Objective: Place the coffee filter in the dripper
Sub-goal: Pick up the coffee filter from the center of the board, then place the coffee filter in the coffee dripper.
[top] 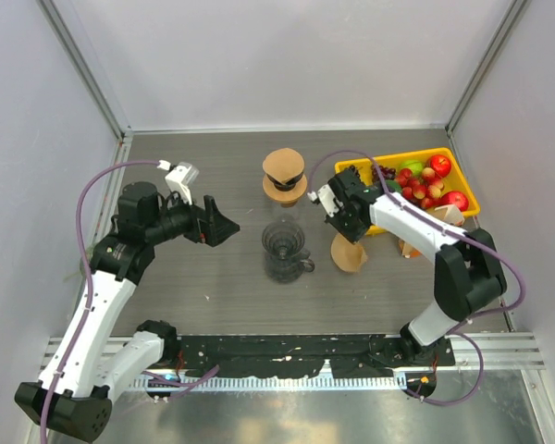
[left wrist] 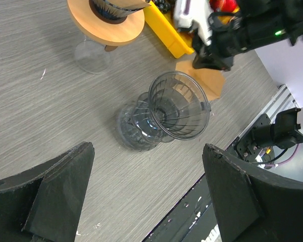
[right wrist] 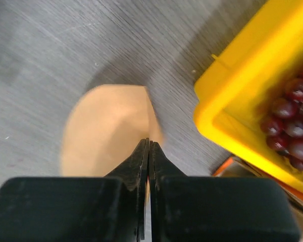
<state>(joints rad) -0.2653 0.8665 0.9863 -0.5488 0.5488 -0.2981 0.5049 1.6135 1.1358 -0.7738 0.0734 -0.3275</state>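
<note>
Pickup done, placement not: right gripper [top: 340, 231] is clenched on the top edge of the brown paper coffee filter [top: 349, 252], jaws pinched flat together on it in the wrist view. Filter hangs just right of the clear glass dripper [top: 285, 250], apart from it, and the dripper has nothing in it. Left gripper [top: 224, 225] is released, jaws wide, hovering left of the dripper. Left to do, by my read: carry filter over the dripper mouth, lower it in, let go

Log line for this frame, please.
right gripper: shut on coffee filter | left gripper: open, left of dripper | dripper: empty
</note>
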